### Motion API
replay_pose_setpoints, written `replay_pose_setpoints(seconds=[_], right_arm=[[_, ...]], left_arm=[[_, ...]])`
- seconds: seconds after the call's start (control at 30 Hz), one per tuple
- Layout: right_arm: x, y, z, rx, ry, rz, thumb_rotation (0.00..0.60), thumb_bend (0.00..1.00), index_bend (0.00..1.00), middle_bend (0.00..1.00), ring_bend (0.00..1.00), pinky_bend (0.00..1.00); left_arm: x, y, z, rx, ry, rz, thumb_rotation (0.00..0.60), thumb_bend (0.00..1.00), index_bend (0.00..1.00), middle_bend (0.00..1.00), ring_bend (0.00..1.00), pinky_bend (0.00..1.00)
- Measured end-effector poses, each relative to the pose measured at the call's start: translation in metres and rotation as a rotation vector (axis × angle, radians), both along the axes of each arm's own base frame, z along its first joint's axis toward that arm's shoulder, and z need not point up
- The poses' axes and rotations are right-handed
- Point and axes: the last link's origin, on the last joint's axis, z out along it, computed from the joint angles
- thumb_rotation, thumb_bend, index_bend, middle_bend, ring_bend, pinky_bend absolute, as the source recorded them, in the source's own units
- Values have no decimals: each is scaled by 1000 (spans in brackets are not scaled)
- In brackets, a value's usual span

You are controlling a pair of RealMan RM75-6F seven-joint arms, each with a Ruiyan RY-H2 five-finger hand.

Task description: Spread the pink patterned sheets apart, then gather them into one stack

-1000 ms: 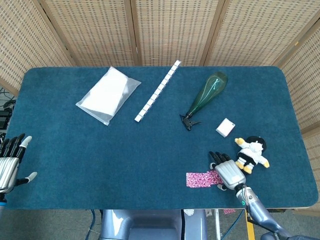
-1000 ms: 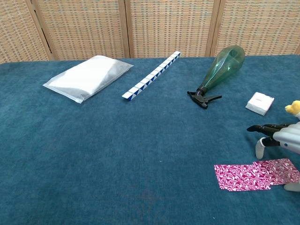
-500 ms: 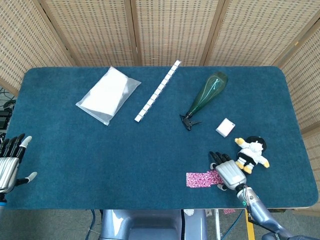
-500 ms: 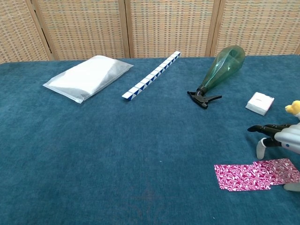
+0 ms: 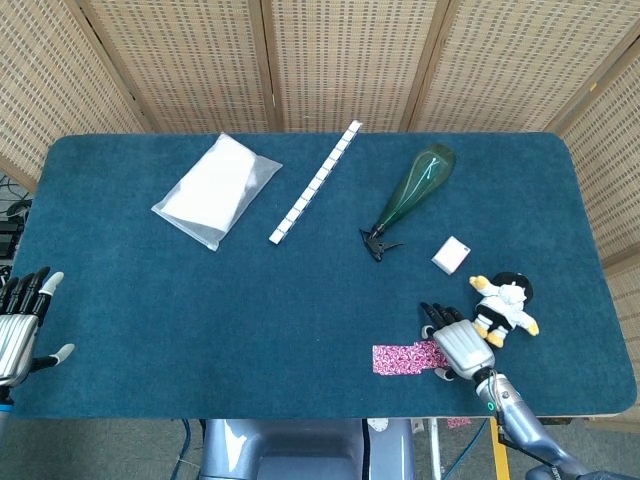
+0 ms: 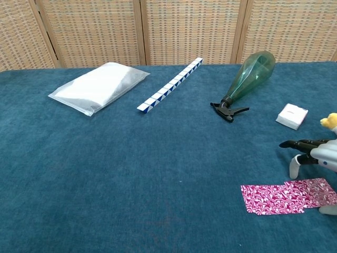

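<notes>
The pink patterned sheets (image 5: 404,358) (image 6: 279,196) lie flat on the blue table near its front edge, right of centre, overlapping so that one sticks out to the right. My right hand (image 5: 458,343) (image 6: 317,156) is over their right end, palm down, fingers spread and pointing away from me, holding nothing; whether it touches the sheets cannot be told. My left hand (image 5: 20,322) hovers over the table's left edge near the front, fingers apart and empty, and shows only in the head view.
A plush toy (image 5: 506,307) sits just right of the right hand. A small white block (image 5: 451,255), a green spray bottle (image 5: 410,194), a blue-white segmented strip (image 5: 314,182) and a clear plastic bag (image 5: 216,189) lie farther back on the table.
The right hand has shifted very slightly to the right; the sheets and the left hand stay as they were.
</notes>
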Motion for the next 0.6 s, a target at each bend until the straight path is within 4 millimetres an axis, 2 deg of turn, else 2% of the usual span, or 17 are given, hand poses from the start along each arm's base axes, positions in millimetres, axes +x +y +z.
replay_pose_setpoints(seconds=[0.27, 0.5, 0.6], right_arm=[[0, 0, 0, 3, -1, 3, 600, 553, 593, 0, 0, 119], [0, 0, -2, 7, -3, 0, 600, 574, 602, 0, 0, 119], [0, 0, -2, 9, -4, 1, 600, 633, 603, 0, 0, 119]], left_arm=[[0, 0, 0, 1, -1, 0, 600, 17, 0, 0, 0, 0], [0, 0, 0, 1, 0, 0, 600, 17, 0, 0, 0, 0], [0, 0, 0, 1, 0, 0, 600, 16, 0, 0, 0, 0]])
